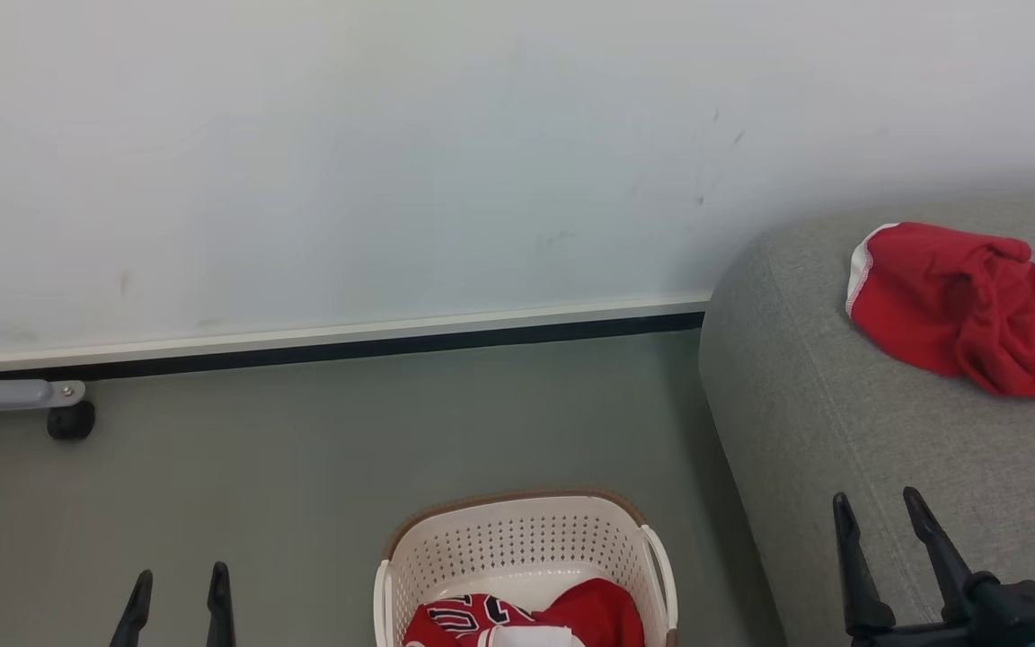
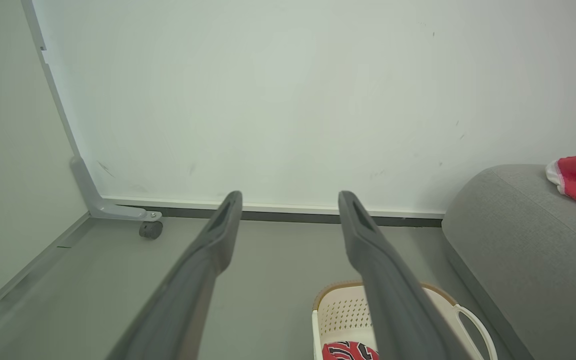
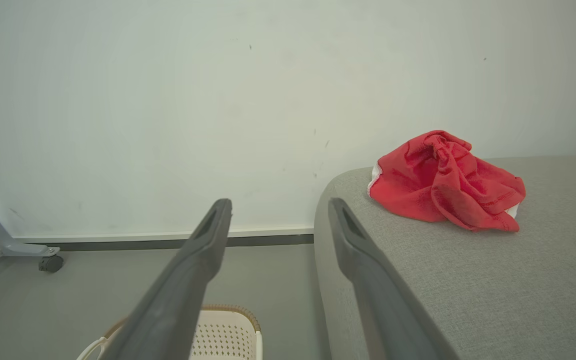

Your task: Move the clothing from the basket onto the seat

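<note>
Head view: jersey (image 1: 482,618) lay in the basket (image 1: 517,500), which stood on the floor (image 1: 302,467) just beside the seat's (image 1: 841,431) rounded edge; plain red garment (image 1: 958,305) lay on the seat. Left pincer (image 1: 181,572) and right pincer (image 1: 875,496) were spread, empty. Left wrist view: open floor lay left of the basket. Right wrist view: garment sat near the seat corner.

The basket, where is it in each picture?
Head view: the basket is at the bottom middle, left of the sofa.
Left wrist view: the basket is at the bottom edge, right of middle.
Right wrist view: the basket is at the bottom edge, left of middle.
Shared landmark: the little black wheel by the wall, left of the basket.
</note>
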Controlling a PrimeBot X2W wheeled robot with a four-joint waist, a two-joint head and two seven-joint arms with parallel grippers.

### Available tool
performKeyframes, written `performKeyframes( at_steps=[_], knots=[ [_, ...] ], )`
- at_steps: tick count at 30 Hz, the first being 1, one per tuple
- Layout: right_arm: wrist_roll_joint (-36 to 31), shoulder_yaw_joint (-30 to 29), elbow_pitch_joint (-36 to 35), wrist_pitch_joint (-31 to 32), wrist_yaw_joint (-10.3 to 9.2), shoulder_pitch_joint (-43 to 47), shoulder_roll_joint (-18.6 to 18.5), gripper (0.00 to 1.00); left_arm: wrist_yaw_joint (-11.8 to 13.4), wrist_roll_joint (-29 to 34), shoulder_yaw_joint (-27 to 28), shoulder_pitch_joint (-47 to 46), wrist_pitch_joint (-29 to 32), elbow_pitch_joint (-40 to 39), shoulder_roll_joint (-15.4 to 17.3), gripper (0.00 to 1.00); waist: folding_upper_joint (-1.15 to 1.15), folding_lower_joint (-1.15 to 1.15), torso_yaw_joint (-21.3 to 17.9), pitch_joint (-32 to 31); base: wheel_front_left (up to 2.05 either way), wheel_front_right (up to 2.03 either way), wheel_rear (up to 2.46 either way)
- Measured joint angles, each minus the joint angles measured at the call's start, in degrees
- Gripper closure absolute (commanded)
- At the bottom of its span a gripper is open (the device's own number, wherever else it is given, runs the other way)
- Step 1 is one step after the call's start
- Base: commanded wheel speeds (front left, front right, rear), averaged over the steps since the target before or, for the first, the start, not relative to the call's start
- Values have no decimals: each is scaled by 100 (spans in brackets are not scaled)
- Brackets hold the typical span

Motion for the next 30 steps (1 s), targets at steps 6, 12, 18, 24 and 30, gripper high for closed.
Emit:
performKeyframes(
  at_steps=[6,12,18,24,30],
  knots=[
    [-19,-188,-148,-1,0,-1,40,0,-64,62,-146,-158,3,9,49,0,0,0,-17,207,0,0,0],
    [-71,-354,-301,0,0,-120,36,0,-216,155,-477,-816,157,169,16,0,0,0,-37,560,0,0,0],
    [-97,-424,-417,8,0,-516,16,0,-346,341,-838,-1421,374,554,-110,0,1,1,-82,972,0,0,0],
    [-101,-504,-558,14,0,-811,-57,0,-450,452,-1212,-1847,621,1059,-346,0,1,1,-177,1401,0,0,0],
    [-118,-636,-703,16,0,-1092,-67,0,-506,550,-1553,-2033,828,1596,-614,0,1,1,-313,1836,0,0,0]
  ],
)
